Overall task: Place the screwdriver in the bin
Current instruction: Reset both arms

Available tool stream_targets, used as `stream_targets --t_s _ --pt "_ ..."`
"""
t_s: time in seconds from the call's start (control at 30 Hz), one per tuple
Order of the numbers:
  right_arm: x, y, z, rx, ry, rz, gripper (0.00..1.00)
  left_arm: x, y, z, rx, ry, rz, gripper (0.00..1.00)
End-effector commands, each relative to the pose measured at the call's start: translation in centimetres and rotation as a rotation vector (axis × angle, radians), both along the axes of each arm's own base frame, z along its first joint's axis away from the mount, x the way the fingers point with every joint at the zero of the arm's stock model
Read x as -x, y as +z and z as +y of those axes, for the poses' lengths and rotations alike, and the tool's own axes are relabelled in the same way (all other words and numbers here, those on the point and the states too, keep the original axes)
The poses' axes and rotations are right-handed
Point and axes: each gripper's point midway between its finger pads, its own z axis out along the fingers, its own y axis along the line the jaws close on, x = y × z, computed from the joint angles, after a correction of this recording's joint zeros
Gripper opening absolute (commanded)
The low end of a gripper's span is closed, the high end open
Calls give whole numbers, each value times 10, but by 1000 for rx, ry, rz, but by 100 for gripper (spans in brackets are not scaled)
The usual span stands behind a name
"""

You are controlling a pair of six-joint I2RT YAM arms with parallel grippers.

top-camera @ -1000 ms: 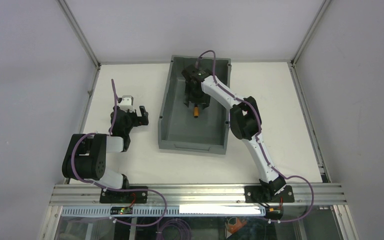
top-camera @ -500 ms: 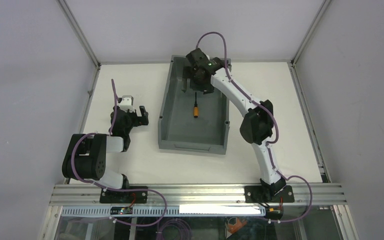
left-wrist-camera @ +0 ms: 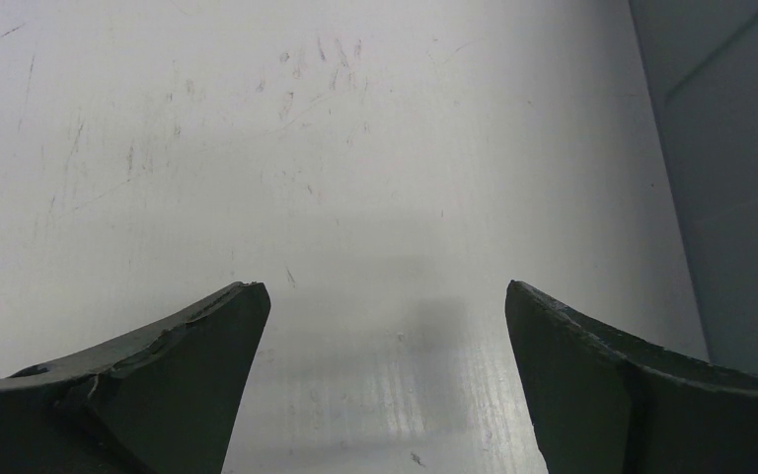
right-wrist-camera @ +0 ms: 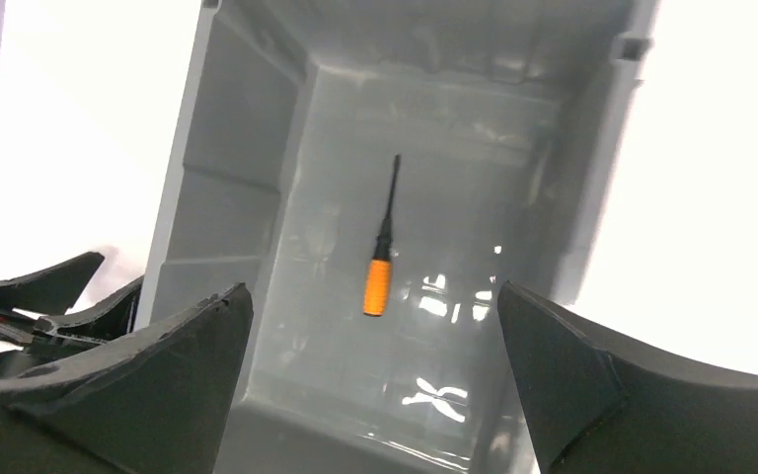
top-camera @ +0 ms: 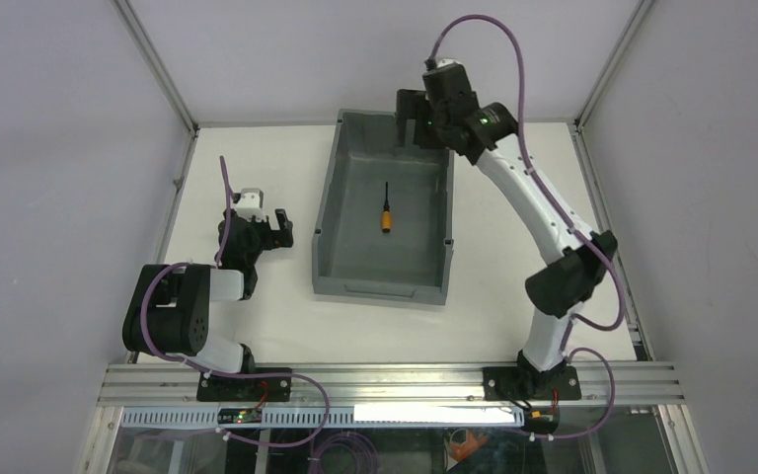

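The screwdriver (top-camera: 387,215), with an orange handle and a thin black shaft, lies loose on the floor of the dark grey bin (top-camera: 324,207), shaft pointing to the far wall. My right gripper (top-camera: 413,117) hangs high over the bin's far end, open and empty. The right wrist view looks down between its spread fingers (right-wrist-camera: 371,288) at the screwdriver (right-wrist-camera: 379,272) inside the bin (right-wrist-camera: 219,188). My left gripper (top-camera: 278,225) rests low over the table left of the bin, open with nothing in it (left-wrist-camera: 387,286).
The white table (top-camera: 543,178) is fenced by a metal frame and grey walls. The bin's outer wall (left-wrist-camera: 740,148) shows at the right edge of the left wrist view. The left arm's fingers (right-wrist-camera: 49,296) appear beside the bin in the right wrist view.
The right gripper has opened wide, risen out of the bin and drawn back over its far wall. The screwdriver stays on the bin floor. The left arm has not moved.
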Motion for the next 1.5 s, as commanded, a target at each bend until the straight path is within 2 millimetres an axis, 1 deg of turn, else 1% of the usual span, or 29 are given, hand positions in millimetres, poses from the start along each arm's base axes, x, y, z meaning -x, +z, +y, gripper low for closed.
stream_targets --t_s 0.0,0.03,0.07,0.13,0.2,0.27,0.33,0.4,0.43,0.47,0.5,0.53,0.6,0.7,0.77,0.93,0.97,1.17,1.33,1.47 --pt "0 60 -48 -7 -71 -216 99 -13 23 -1 -3 -18 -91 99" --pt "1 63 -59 -5 -89 -236 99 -13 23 -1 -2 -20 -92 99" --pt "3 75 -73 -15 -113 -282 99 -13 23 -1 -2 -20 -91 99" --pt "7 79 -95 -8 -152 -322 99 -13 23 -1 -2 -19 -91 99" --pt "11 75 -119 5 -201 -334 99 -13 23 -1 -2 -20 -92 99" --pt "16 77 -144 6 -258 -355 99 -13 23 -1 -2 -20 -90 99" --pt "20 69 -161 25 -295 -352 99 -13 23 -1 -2 -20 -91 99" --pt "24 60 -182 54 -348 -353 99 -13 23 -1 -2 -19 -90 99" --pt "27 62 -190 63 -368 -366 99 -13 23 -1 -2 -19 -90 99" --pt "27 54 -197 83 -385 -359 99 -13 23 -1 -2 -20 -91 99" --pt "30 52 -204 95 -404 -368 99 -13 23 -1 -2 -20 -90 99" --pt "32 42 -211 116 -419 -359 99 -13 23 -1 -2 -20 -91 99" --pt "34 32 -221 141 -449 -360 99 -13 23 -1 -2 -19 -91 99" --pt "38 14 -226 146 -470 -339 99 -13 23 -1 -2 -19 -91 99" --pt "38 6 -226 135 -475 -338 99 -13 23 -1 -2 -20 -90 99" --pt "36 -26 -222 108 -481 -310 99 -13 23 -1 -2 -20 -91 99" --pt "36 -36 -221 112 -478 -294 99 -13 23 -1 -2 -19 -90 99" --pt "33 -69 -220 117 -475 -274 99 -13 23 -1 -2 -20 -91 99" --pt "29 -90 -217 116 -469 -246 99 -13 23 -1 -2 -20 -91 99" --pt "28 -100 -216 123 -467 -229 99 -13 23 -1 -3 -19 -91 99"
